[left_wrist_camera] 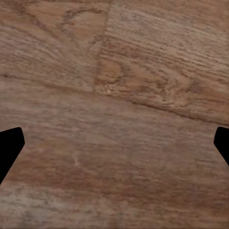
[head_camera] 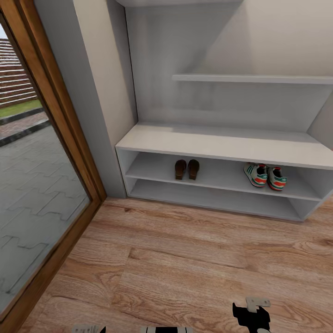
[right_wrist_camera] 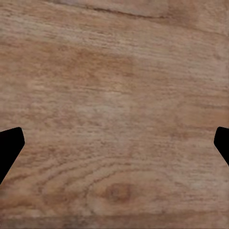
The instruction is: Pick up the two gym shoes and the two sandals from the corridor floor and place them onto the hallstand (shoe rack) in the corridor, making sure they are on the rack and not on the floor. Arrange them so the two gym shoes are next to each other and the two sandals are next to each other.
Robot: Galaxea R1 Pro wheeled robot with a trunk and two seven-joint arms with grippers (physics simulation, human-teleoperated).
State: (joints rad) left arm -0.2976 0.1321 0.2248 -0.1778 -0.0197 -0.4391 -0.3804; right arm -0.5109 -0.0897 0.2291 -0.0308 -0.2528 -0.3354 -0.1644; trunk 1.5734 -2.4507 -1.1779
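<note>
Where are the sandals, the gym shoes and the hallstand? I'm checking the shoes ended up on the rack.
sandals [head_camera: 187, 169]: head view, between the pair's heels, middle shelf.
gym shoes [head_camera: 265, 176]: head view, where the two shoes meet, same shelf.
hallstand [head_camera: 222, 144]: head view, bare bench top.

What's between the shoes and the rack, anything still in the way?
Nothing visible. Both sandals and both gym shoes already sit on the hallstand middle shelf, each pair side by side. Both grippers, left and right, are open over bare corridor floor.
</note>
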